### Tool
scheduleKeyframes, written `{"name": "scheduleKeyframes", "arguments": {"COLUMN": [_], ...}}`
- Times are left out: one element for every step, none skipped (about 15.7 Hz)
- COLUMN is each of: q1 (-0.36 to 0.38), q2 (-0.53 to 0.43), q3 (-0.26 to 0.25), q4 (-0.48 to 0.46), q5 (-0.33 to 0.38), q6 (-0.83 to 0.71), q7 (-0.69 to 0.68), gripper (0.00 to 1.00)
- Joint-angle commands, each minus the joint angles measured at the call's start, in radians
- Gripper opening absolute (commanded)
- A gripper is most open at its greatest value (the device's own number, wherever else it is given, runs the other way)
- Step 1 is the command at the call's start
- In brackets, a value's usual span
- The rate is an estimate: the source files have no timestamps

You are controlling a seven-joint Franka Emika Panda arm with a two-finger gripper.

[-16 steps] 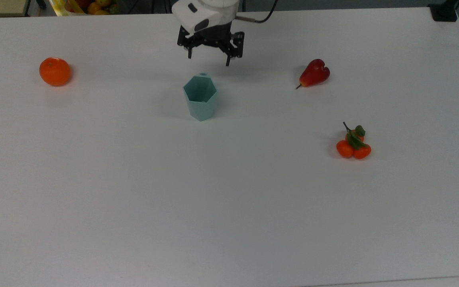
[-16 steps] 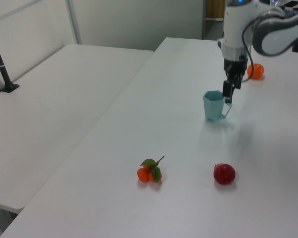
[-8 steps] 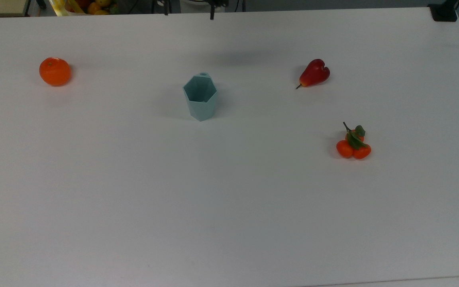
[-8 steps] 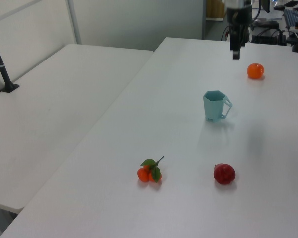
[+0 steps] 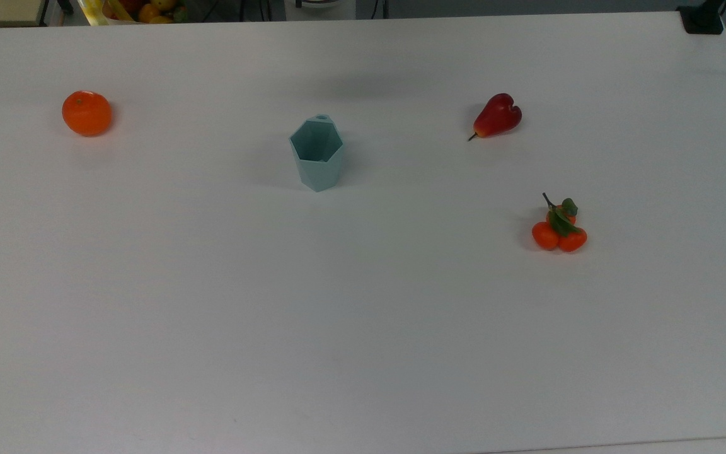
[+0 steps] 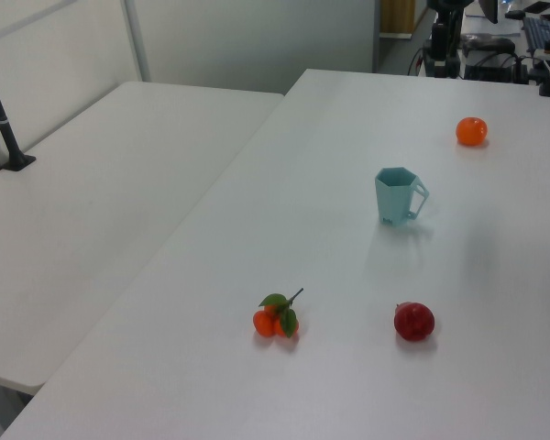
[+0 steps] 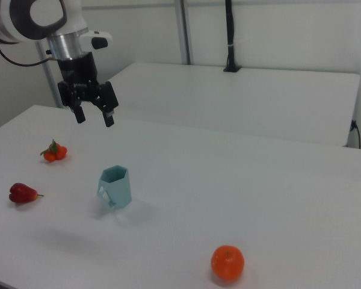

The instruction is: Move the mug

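Observation:
The pale teal faceted mug stands upright on the white table, its loop handle facing the top view's far edge. In the left view the mug shows its handle on its right; in the right view the mug shows it at the lower left. My gripper hangs high above the table, up and to the left of the mug in the right view. Its fingers are open with nothing between them, well apart from the mug.
An orange lies at the top view's left. A red pear-shaped fruit lies to the mug's right, and a cluster of small oranges with leaves nearer the front right. A second white table adjoins in the left view.
The gripper has risen from just behind the mug's rim to high above the table, leaving the top view. The mug and fruits have not moved.

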Motion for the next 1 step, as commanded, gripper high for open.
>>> {"name": "scheduleKeyframes", "arguments": {"q1": [0.004], "q2": [0.011], "q3": [-0.002], "q4": [0.023], "q5": [0.006], "q6": [-0.018], "q7": [-0.017], "gripper": [1.00]}}
